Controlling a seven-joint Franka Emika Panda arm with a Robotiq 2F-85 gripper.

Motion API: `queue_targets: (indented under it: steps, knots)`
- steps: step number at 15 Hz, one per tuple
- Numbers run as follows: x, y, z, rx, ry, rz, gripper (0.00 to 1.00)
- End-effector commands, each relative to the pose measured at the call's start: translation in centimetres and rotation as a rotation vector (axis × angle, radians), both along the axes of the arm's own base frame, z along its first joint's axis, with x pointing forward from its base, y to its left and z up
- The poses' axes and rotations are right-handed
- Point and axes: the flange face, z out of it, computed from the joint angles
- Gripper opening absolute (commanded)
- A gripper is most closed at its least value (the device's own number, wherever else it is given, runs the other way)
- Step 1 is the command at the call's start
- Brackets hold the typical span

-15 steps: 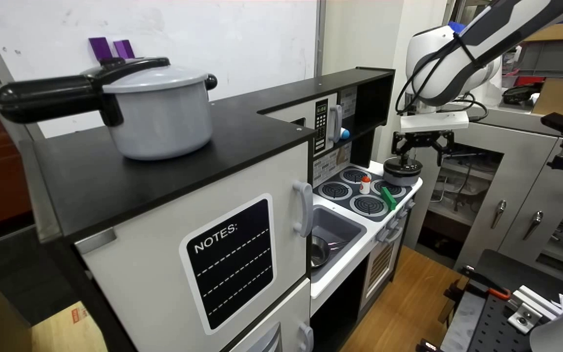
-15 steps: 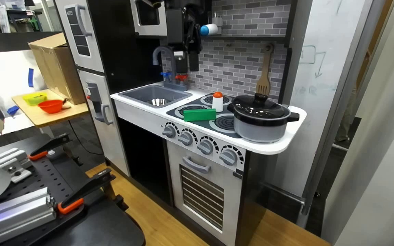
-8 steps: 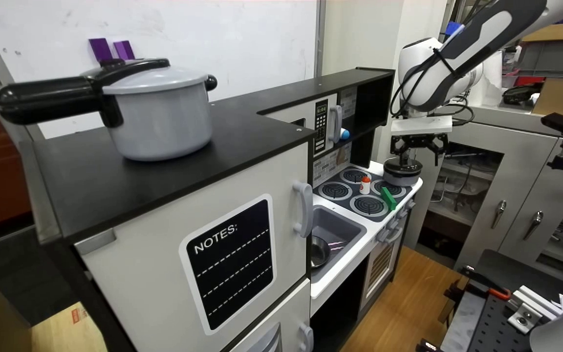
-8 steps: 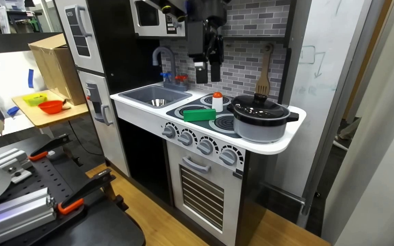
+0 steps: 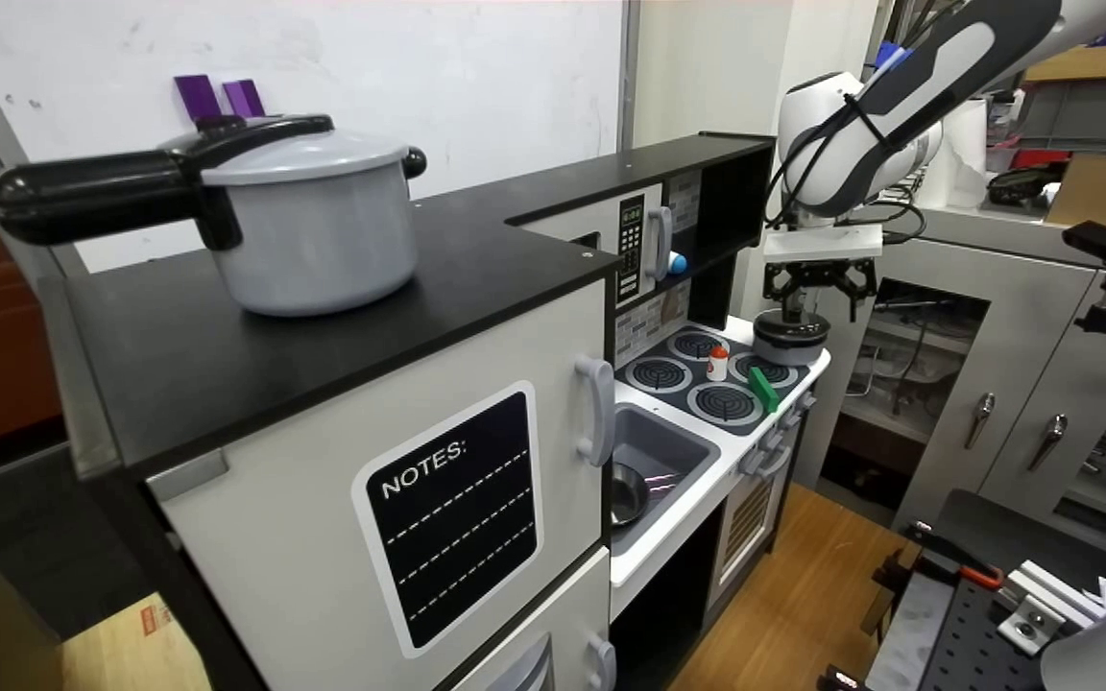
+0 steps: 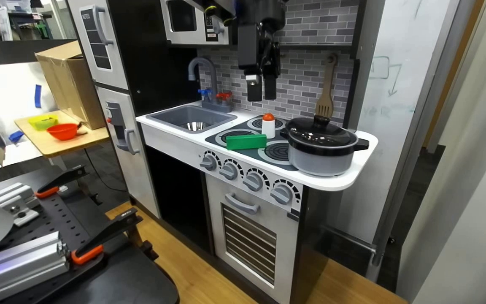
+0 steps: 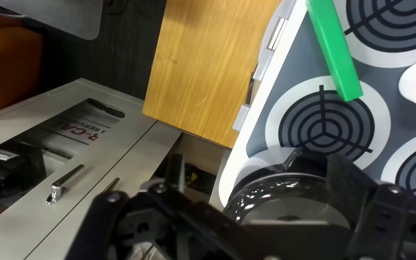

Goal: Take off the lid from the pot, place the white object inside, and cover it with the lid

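Observation:
The grey pot stands at the stove's outer corner, with its black glass lid on it; in an exterior view the lid is partly behind a finger. The wrist view shows part of the lid between the fingers. A white shaker with an orange-red top stands upright on the stove, also in an exterior view and the wrist view. My gripper is open and empty, pointing down above the stove and wide apart in the wrist view.
A green block lies beside the shaker. A wooden spatula hangs on the back wall. The sink holds a small metal pan. A large grey pot stands on the cabinet top. A blue-capped object is by the shelf.
My gripper has moved left in one exterior view, and right and lower in the other, over the stove and nearer the pot. Pot, lid, shaker and green block have not moved.

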Motion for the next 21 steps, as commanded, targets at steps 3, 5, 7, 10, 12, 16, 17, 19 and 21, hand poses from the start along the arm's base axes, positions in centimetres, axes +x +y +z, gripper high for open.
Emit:
queue_targets:
  steps: [3,5,7,10,12,16,17,19,21]
  knots:
    - [0.2,-0.2,0.3,0.027,0.001,-0.022,1.00]
    - [0.4,-1.1,0.4,0.039,-0.008,-0.055,1.00]
    - [0.6,-2.3,0.6,0.042,-0.026,-0.097,1.00]
    - [1.0,-4.4,0.7,0.040,-0.041,-0.140,1.00]
    - [1.4,-5.4,0.5,0.037,-0.042,-0.156,1.00]
    - [2.5,-7.2,-0.8,0.051,-0.035,-0.191,1.00]
    - [2.8,-7.6,-1.0,0.055,-0.034,-0.202,1.00]
    - [3.5,-8.7,-1.3,0.058,-0.041,-0.224,1.00]
    - [4.1,-9.6,-1.4,0.056,-0.050,-0.235,1.00]
